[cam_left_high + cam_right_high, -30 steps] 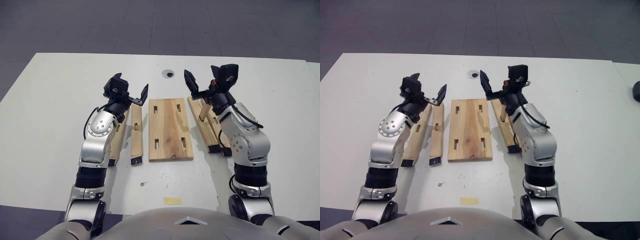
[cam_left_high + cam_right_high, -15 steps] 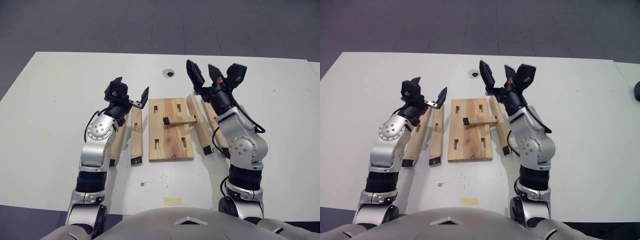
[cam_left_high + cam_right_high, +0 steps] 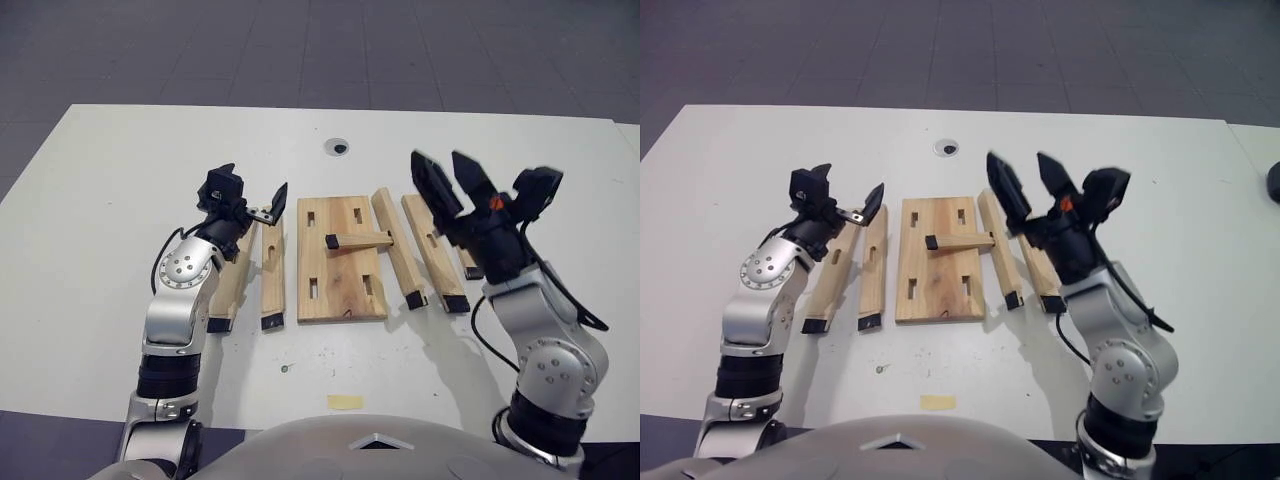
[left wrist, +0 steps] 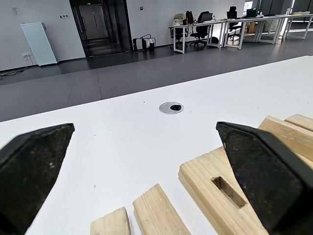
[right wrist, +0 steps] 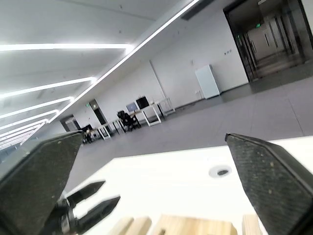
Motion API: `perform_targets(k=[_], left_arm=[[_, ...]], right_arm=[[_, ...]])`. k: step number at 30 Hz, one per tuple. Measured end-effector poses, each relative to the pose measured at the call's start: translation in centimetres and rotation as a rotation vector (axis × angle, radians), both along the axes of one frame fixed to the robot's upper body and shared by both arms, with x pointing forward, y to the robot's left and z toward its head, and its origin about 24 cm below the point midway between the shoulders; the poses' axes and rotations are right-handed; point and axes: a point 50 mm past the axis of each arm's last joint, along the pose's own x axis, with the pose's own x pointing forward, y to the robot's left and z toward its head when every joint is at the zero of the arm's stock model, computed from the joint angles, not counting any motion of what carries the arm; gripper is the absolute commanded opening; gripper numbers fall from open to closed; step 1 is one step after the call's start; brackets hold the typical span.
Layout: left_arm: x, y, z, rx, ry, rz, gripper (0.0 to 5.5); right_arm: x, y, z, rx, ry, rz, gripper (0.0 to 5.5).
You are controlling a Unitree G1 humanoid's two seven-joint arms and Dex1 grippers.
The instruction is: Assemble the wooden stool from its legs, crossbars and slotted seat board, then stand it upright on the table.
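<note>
Left gripper (image 3: 248,197): jaws apart, nothing between them; low over the table (image 3: 120,180), just above the far ends of the two left-hand legs.
Right gripper (image 3: 437,158): jaws apart, nothing held; raised well above the table over the right-hand parts, tips pointing away from the body.
Outer left leg (image 3: 232,285): flat, long axis running away from the body, dark-capped end nearest the body.
Inner left leg (image 3: 272,270): just beside the outer one and parallel, same orientation.
Seat board (image 3: 340,285): flat at table centre between the two arms, four slots facing up, none filled.
Crossbar (image 3: 362,240): reaching over the seat board, long axis left to right, dark end toward the robot's left, other end fitted into the inner right leg (image 3: 395,250).
Outer right leg (image 3: 432,250): near the inner one, roughly parallel; a further piece beyond it partly hidden by the right arm, kind not clear.
Key relation: left-hand legs directly below the left gripper, its opening set across their long axis; judged a short descent to either leg's far end.
Crossbar from right gripper: down and toward the robot's left, lying crosswise to the legs.
Nearer arm: left for the left-hand legs; crossbar roughly midway between the two arms, right gripper higher above it.
Stage: judged early, one crossbar joined to the inner right leg, nothing upright.
</note>
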Motion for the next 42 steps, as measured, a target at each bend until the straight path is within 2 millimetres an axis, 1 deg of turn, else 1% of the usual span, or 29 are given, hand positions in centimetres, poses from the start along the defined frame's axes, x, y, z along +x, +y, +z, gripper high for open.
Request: perform_targets(k=[2, 6, 8, 9, 13, 14, 15, 19, 24, 25, 26, 38, 41, 42], left_arm=[[-0.1, 0.3, -0.2, 0.000, 0.011, 0.010, 5.40], [-0.3, 0.6, -0.5, 0.010, 0.025, 0.022, 5.40], [-0.4, 0.6, -0.6, 0.011, 0.028, 0.021, 5.40], [-0.4, 0.6, -0.6, 0.011, 0.028, 0.020, 5.40], [-0.6, 0.5, -0.9, 0.017, 0.042, 0.017, 5.40], [-0.6, 0.4, -1.1, 0.019, 0.046, 0.015, 5.40], [-0.6, 0.4, -1.1, 0.021, 0.047, 0.013, 5.40], [-0.6, 0.4, -1.1, 0.021, 0.047, 0.016, 5.40], [-1.1, 0.2, -1.7, 0.033, 0.070, 0.021, 5.40], [-1.1, 0.2, -1.8, 0.032, 0.073, 0.022, 5.40], [-1.2, 0.1, -1.8, 0.032, 0.072, 0.022, 5.40], [-1.5, -0.3, -2.0, 0.040, 0.076, 0.016, 5.40], [-1.5, -0.4, -2.0, 0.046, 0.075, 0.013, 5.40], [-1.5, -0.5, -2.0, 0.049, 0.074, 0.011, 5.40]], right_arm=[[-0.5, 0.2, -1.4, -0.077, 0.062, 0.033, 5.39], [-1.2, -0.7, -5.5, -0.238, 0.285, 0.001, 5.39], [-1.4, -1.1, -6.8, -0.276, 0.362, -0.030, 5.39], [-1.5, -1.3, -7.1, -0.287, 0.379, -0.043, 5.39], [-1.7, -1.5, -7.8, -0.321, 0.448, -0.023, 5.39], [-1.8, -1.5, -8.1, -0.331, 0.469, -0.012, 5.19], [-1.8, -1.5, -8.2, -0.337, 0.484, -0.005, 5.15], [-2.2, -1.6, -8.7, -0.363, 0.546, 0.022, 4.44], [-2.6, -1.6, -9.1, -0.384, 0.601, 0.049, 3.75], [-2.6, -1.7, -9.1, -0.389, 0.606, 0.051, 3.52], [-2.6, -1.7, -9.1, -0.391, 0.608, 0.053, 3.42], [-2.3, -1.5, -9.1, -0.399, 0.606, 0.041, 1.37], [-2.1, -1.6, -9.0, -0.410, 0.604, 0.031, 1.04], [-2.0, -1.6, -9.0, -0.415, 0.603, 0.029, 1.03]])
